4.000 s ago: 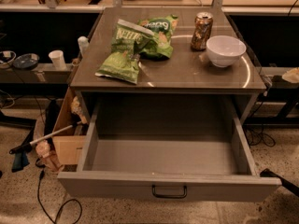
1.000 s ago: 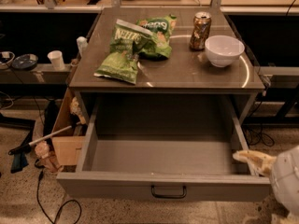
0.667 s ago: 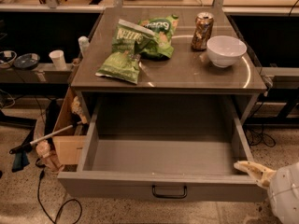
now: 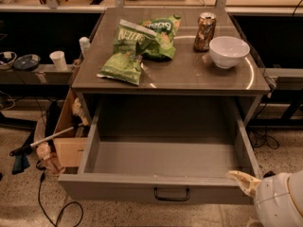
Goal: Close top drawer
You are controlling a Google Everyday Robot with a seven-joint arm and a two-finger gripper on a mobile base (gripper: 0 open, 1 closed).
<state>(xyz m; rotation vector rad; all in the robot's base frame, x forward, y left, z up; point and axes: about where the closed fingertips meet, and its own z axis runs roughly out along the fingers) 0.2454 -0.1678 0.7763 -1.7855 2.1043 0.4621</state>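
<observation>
The top drawer (image 4: 165, 155) is a wide, deep grey metal drawer, pulled fully out from under the cabinet top and empty inside. Its small black handle (image 4: 171, 194) sits at the centre of the front panel. My gripper (image 4: 240, 179) is at the lower right, its pale tip touching or just above the right end of the drawer's front panel. The white rounded arm (image 4: 279, 203) behind it fills the bottom right corner. The two lower drawers are out of view.
On the cabinet top (image 4: 189, 77) lie two green chip bags (image 4: 127, 56), a drink can (image 4: 204, 31) and a white bowl (image 4: 229, 51). A cardboard box (image 4: 66, 143) with tools stands on the floor at the left. A cup (image 4: 58, 60) sits on a low shelf.
My arm came in from the lower right. Its tip moved down and slightly left, from the drawer's right wall to the right end of the front panel. The drawer stays open.
</observation>
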